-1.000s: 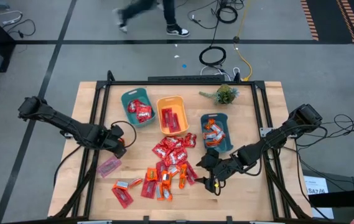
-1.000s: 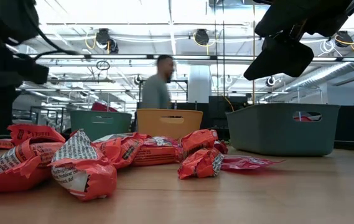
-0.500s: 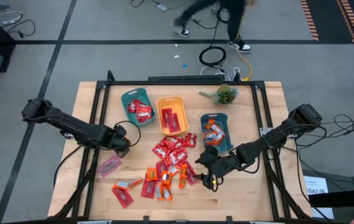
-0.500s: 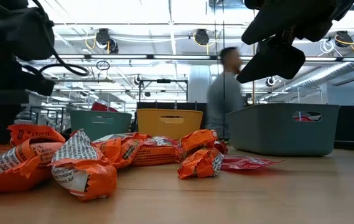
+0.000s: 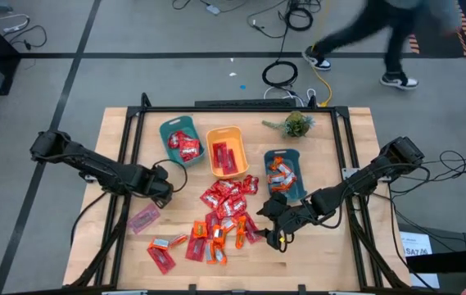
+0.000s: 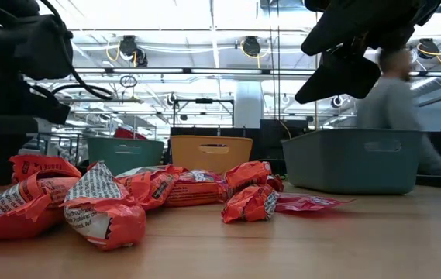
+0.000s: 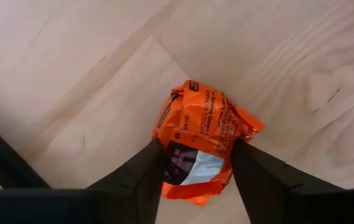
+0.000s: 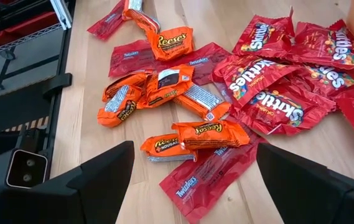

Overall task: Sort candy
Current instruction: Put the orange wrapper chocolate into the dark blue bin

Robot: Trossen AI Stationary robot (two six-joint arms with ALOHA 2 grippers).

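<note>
In the high view, a loose heap of small shiny red and orange wrapped candies (image 5: pixel 226 215) is seen at the middle of the pale wooden table (image 5: pixel 343 262), with a pale pink packet (image 5: pixel 144 219) lying apart from the heap. Behind the heap, a teal plastic bin (image 5: pixel 180 141), an orange plastic bin (image 5: pixel 227 152) and a second teal plastic bin (image 5: pixel 285 174) are set in a row, each holding some candy. A small green plant (image 5: pixel 296 124) stands near the table's far edge. The left gripper (image 5: pixel 160 195) is lowered to the table left of the heap; the right gripper (image 5: pixel 275 230) is held at the heap's right edge. A person (image 5: pixel 388 33) is seen walking on the floor beyond the table.

In the low view, crumpled red and orange wrappers (image 6: pixel 100 203) fill the foreground, partly hiding the bins behind them. Dark arm parts hang at the upper left and upper right.

In the left wrist view, an orange crinkled wrapper with a white patch (image 7: pixel 203 144) lies between the left gripper's two dark fingers (image 7: pixel 142 180) against the bare wood.

In the right wrist view, orange peanut-butter-cup packs (image 8: pixel 195 135), red fruit-candy bags (image 8: pixel 276 87) and flat red liquorice packets (image 8: pixel 204 177) are spread on the wood. The right gripper's fingers (image 8: pixel 102 180) are held wide apart above them, touching none.
</note>
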